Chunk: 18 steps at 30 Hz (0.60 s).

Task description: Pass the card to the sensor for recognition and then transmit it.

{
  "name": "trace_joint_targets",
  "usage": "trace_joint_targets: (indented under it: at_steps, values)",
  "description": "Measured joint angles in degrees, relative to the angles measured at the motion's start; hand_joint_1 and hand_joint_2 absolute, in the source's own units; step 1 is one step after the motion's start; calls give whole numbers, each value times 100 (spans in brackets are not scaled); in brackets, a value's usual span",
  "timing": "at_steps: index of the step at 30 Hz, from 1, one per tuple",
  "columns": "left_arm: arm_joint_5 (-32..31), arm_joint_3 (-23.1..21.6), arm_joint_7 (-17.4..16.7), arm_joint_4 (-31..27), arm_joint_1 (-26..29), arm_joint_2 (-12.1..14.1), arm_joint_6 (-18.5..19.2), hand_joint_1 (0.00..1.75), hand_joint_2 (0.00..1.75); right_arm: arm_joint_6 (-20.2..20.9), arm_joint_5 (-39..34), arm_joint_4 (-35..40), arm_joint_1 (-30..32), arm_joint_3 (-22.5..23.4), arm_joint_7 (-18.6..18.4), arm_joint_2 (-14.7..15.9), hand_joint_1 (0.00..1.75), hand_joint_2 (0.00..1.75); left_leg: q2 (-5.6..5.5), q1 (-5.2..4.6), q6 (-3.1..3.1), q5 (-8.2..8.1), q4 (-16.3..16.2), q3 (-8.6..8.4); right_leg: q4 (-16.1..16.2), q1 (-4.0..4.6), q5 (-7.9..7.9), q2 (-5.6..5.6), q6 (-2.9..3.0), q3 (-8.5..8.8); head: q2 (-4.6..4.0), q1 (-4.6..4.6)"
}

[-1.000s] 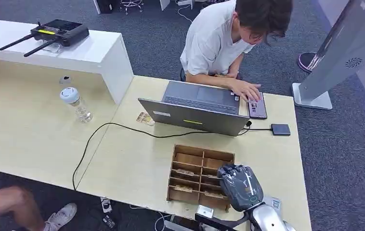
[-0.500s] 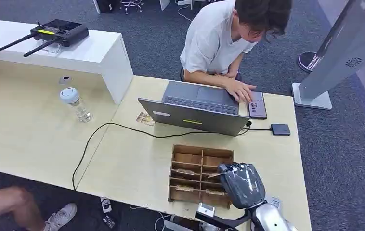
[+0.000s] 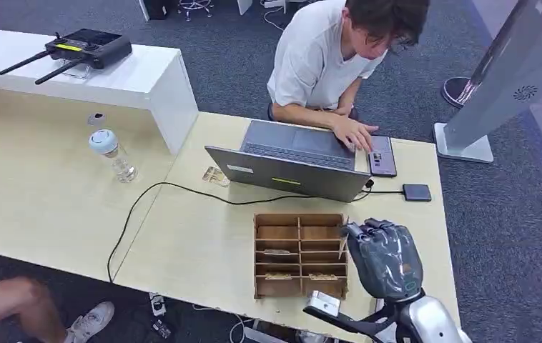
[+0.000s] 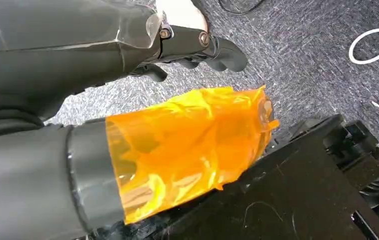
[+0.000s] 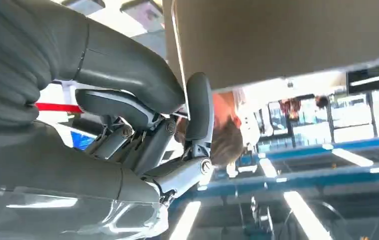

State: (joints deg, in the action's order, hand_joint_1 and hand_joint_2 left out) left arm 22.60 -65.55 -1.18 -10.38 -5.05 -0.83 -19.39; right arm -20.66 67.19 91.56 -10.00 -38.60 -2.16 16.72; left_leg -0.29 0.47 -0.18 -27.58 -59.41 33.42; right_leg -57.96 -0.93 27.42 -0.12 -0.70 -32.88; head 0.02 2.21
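Wooden card [image 3: 342,246], thin, pinched edge-on by right hand [image 3: 385,259] beside box [image 3: 299,254]; left hand [image 4: 197,45] hangs w/ fingers extended, holding nothing; risk: card slips en route to sensor [image 3: 416,192].

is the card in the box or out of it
Out. The right hand pinches the card upright beside the wooden box; in the right wrist view the card sits between thumb and finger.
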Motion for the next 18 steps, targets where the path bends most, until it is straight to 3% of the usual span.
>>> trace_joint_targets:
  at_steps: [18]
  values:
    - [-37, 0, 17, 2, 35, 31, -13, 0, 0, -363, -446, 682, 6, 386, 214, 50, 175, 175, 0, 0, 0, 1, 0, 0, 0, 0, -1, 0, 0, 1, 0, -2]
